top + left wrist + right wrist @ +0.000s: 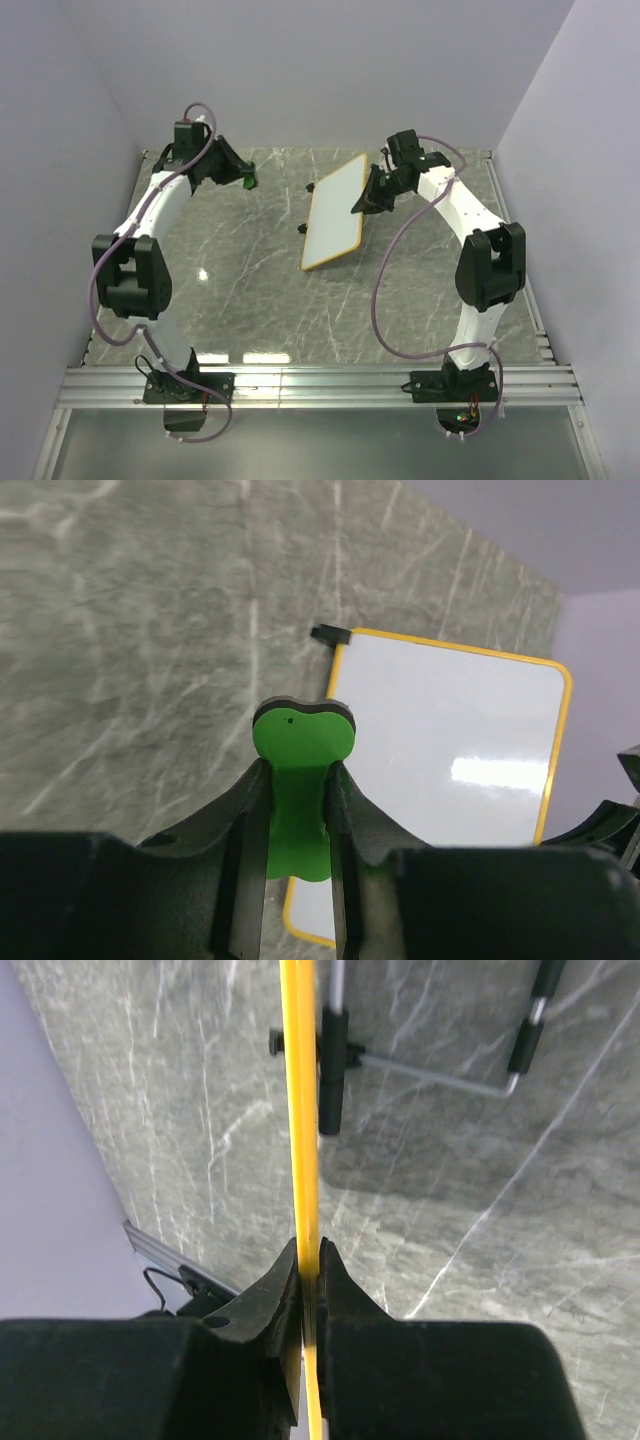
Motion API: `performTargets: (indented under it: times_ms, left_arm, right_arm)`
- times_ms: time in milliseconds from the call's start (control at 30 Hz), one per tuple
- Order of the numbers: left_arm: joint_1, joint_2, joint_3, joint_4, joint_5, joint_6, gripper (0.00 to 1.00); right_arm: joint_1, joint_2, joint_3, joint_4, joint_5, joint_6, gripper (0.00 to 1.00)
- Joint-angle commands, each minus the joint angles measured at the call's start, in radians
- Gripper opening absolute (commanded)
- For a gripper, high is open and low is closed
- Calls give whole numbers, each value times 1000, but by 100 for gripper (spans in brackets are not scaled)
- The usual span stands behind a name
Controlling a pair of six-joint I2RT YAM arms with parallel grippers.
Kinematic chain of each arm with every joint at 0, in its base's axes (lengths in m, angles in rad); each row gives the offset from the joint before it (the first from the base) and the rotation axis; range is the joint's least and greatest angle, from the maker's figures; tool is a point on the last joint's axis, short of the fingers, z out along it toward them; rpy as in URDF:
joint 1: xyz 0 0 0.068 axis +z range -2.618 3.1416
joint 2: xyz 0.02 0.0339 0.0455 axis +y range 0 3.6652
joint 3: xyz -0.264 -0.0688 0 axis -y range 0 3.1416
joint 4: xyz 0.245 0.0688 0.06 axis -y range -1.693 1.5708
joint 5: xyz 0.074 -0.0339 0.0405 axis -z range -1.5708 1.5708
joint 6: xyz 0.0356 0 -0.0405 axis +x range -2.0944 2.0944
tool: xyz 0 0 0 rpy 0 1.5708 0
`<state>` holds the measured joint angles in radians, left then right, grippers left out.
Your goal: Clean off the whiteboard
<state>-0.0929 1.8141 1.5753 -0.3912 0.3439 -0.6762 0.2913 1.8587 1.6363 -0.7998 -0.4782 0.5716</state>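
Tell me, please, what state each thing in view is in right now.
whiteboard: tilted up off the table, gripped at its yellow frame edge, face white with no marks visible.
green eraser: clamped upright between two fingers, clear of the board.
left pincer: shut on the green eraser.
right pincer: shut on the whiteboard's frame.

The top external view looks down from high behind both arm bases, taking in the whole worktop [250, 290]. Both wrist views sit close behind their own fingers [235, 830], looking down. All three share the whiteboard [335, 215].
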Motion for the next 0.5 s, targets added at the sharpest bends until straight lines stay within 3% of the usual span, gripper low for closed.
performTargets:
  times_ms: [0,333,467]
  left_arm:
    - [35,-33,-98,-38,-71,7,0]
    - [39,-121,-346,-95,-181,53,0]
    - [39,-121,-417,-103,-217,69,17]
  right_arm:
    - [-23,66,83,-52,98,-21,0]
    - [-35,181,186,-41,78,-21,0]
    - [-35,180,133,-15,61,-22,0]
